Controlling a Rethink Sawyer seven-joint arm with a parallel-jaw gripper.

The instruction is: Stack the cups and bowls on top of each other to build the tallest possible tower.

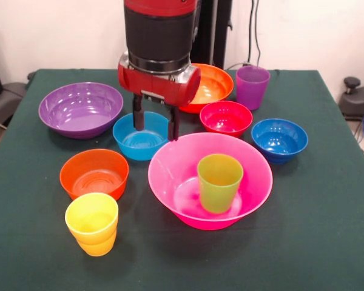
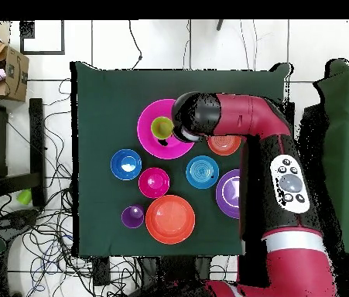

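Hovering just above the rim where the light blue bowl (image 1: 141, 136) meets the big pink bowl (image 1: 210, 179), the claw (image 1: 156, 124) is seen with its two dark fingers apart and nothing held between them. The tower is judged to be barely begun: only the lime green cup (image 1: 219, 182) is stood upright inside the big pink bowl, near the middle of the green surface (image 1: 327, 230). Everything else is spread singly. The yellow cup (image 1: 92, 223) is found toward the front left corner, beside the small orange bowl (image 1: 94, 174). The big purple bowl (image 1: 80, 109) is set by the left edge. The big orange bowl (image 1: 210, 86) and the purple cup (image 1: 252, 86) are placed along the back edge, with the red bowl (image 1: 225, 117) and the dark blue bowl (image 1: 279, 139) just in front of them. A next piece is probably to be chosen; a descent over one rim and a firm closing would be called for.
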